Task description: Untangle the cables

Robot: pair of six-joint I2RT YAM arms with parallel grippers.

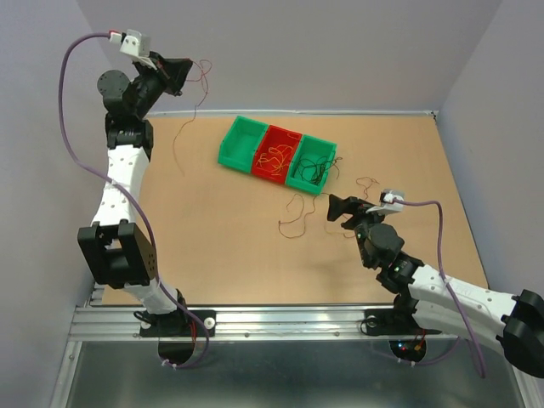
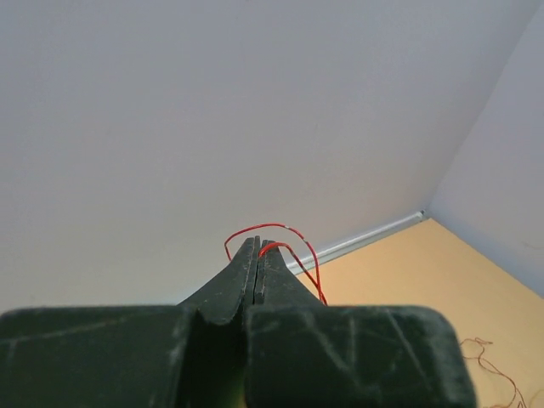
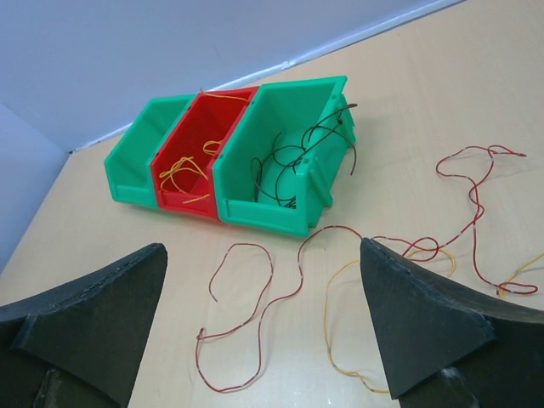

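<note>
The left jaws, dark matte wedges with scuffed faces, are pressing together on a thin red cable (image 2: 285,229). It is arching in a glossy loop just past their tips, high up against the pale wall (image 2: 255,102). The right jaws, blunt black triangular wedges with a rough, foam-like look, are standing wide apart with nothing between them, hovering over the tan, wood-grained surface (image 3: 442,76). Loose cables are lying in curls below and between them. A dark red strand (image 3: 255,319) is winding across the gap, a yellow strand (image 3: 326,340) is lying near the right wedge, and another red strand (image 3: 476,204) is wriggling off to the right. Beyond these, three glossy plastic bins are sitting side by side, touching. There is a green bin (image 3: 127,170), a red bin (image 3: 197,127) holding orange-yellow cables (image 3: 177,170), and a second green bin (image 3: 263,195) holding black cables (image 3: 293,161), some reaching over its rim.
</note>
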